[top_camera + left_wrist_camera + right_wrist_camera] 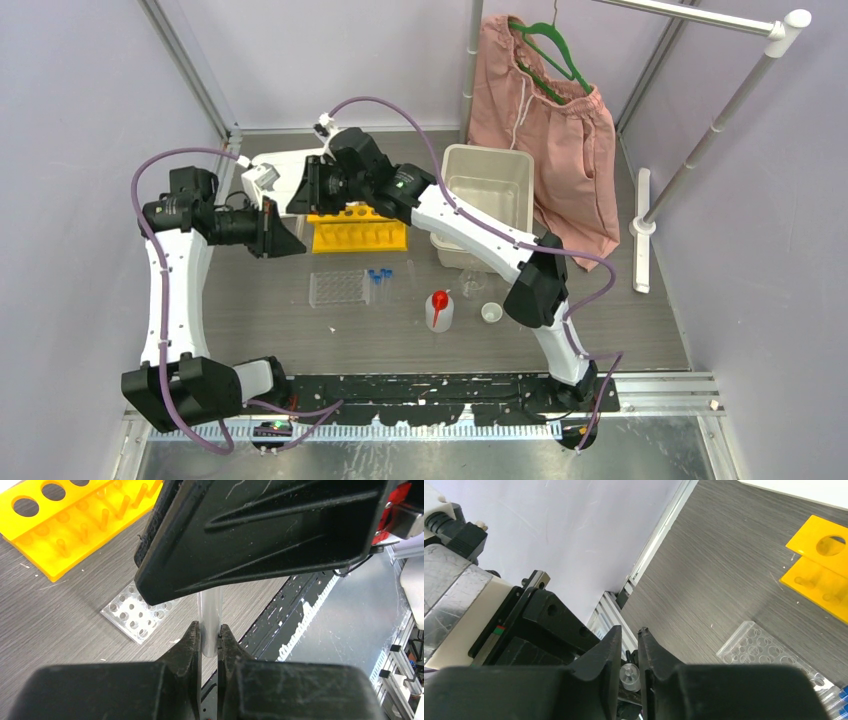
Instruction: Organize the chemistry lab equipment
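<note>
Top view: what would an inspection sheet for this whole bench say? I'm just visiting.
Surface: grey wood-grain table, few white specks.
Job's things: yellow rack, clear grid tray, blue-capped tubes, red-spouted bottle, white cup, all on the table.
Clutter: pink shorts on a green hanger; beige tub.
Grippers: left gripper shut on one clear tube, right gripper still part open around it, off the table.
Cables: purple cable looping along each arm.
Surroundings: lilac walls, white clothes rail.

**Camera layout**

The top camera looks steeply down from behind the arm bases over the whole worktop (300, 335). The wrist cameras sit close behind the left tool (210, 627) and right tool (629, 630). Both wrist views share the yellow tube rack (55, 535) and clear grid rack (135, 615).
</note>
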Controlling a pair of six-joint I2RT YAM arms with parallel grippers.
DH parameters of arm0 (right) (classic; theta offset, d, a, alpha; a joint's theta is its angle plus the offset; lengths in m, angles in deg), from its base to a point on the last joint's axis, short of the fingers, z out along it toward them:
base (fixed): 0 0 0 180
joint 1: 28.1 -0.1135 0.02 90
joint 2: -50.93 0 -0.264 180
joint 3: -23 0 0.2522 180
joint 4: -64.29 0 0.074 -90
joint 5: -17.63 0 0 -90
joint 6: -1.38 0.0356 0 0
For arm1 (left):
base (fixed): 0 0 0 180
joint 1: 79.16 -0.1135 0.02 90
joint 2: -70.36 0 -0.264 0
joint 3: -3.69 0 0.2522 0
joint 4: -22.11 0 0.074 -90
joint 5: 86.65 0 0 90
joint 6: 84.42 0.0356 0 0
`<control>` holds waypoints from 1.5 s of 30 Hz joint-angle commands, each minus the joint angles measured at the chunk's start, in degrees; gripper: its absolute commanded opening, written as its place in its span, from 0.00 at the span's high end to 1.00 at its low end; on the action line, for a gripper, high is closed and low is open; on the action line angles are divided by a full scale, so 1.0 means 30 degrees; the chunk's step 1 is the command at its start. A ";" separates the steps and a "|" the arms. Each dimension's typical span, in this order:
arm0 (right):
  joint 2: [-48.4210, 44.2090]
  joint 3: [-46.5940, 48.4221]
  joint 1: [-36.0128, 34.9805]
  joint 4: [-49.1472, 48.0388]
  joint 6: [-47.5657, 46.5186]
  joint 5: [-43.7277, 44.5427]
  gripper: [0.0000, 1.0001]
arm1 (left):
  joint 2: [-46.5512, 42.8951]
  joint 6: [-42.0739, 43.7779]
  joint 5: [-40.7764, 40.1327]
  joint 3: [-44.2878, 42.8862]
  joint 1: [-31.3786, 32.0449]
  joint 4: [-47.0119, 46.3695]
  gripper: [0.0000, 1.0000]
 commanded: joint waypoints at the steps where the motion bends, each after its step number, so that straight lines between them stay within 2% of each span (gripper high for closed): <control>1: -0.0688 0.0648 0.0174 0.0633 -0.0607 -0.0986 0.79 | -0.0239 0.0283 0.0585 -0.0142 0.0009 -0.0507 0.99; 3: -0.0719 0.0721 0.0266 0.0748 -0.0621 -0.1226 0.77 | -0.0123 0.0026 0.0320 -0.0178 0.0024 -0.0747 0.99; 6: -0.0692 0.0941 0.0294 0.1254 -0.0798 -0.1518 0.64 | 0.0112 -0.0183 0.0043 -0.0232 0.0022 -0.0864 0.99; 13: -0.0881 0.0825 0.0347 0.1846 -0.1068 -0.1374 0.58 | 0.0199 -0.0441 -0.0126 -0.0099 0.0001 -0.1100 0.99; 17: -0.0862 0.0714 0.0320 0.1492 -0.0869 -0.1390 0.68 | 0.0166 -0.0591 -0.0233 0.0016 0.0007 -0.1273 0.99; 21: -0.0839 0.0784 0.0353 0.1196 -0.0827 -0.1334 0.87 | 0.0107 -0.0578 -0.0322 0.0070 0.0024 -0.1242 0.98; 22: -0.0831 0.0836 0.0358 0.1186 -0.0852 -0.1333 0.92 | 0.0082 -0.0585 -0.0377 0.0097 0.0006 -0.1270 0.95; 23: -0.0830 0.0880 0.0355 0.1226 -0.0916 -0.1333 0.96 | 0.0093 -0.0670 -0.0487 0.0170 0.0014 -0.1343 0.85; 26: -0.0861 0.1095 0.0533 0.1723 -0.1358 -0.0849 0.99 | 0.0165 -0.1372 -0.1068 0.0274 0.0001 -0.1790 0.33; 27: -0.0867 0.1205 0.0567 0.2025 -0.1746 -0.0394 0.99 | 0.0203 -0.1637 -0.1324 0.0316 0.0018 -0.1994 0.13; 28: -0.0916 0.1325 0.0605 0.2352 -0.2194 0.0216 0.99 | 0.0255 -0.1966 -0.1605 0.0362 0.0001 -0.2210 0.03; 33: -0.0733 0.1815 0.0617 0.3345 -0.4751 0.3866 0.99 | 0.0794 -0.3742 -0.3088 0.0281 0.0000 -0.3158 0.00; 36: -0.0770 0.0877 0.0584 0.2455 -0.6082 0.5978 0.99 | 0.1413 -0.4619 -0.3928 -0.0144 -0.0004 -0.3151 0.00; 42: -0.1256 -0.3625 0.0109 -0.2963 -0.8891 0.8593 0.99 | 0.2381 -0.5888 -0.4556 -0.0924 -0.0917 -0.3153 0.00; 45: -0.1393 -0.5636 -0.0065 -0.6125 -0.9812 0.8699 0.99 | 0.2888 -0.6158 -0.4533 -0.1021 -0.1894 -0.3362 0.01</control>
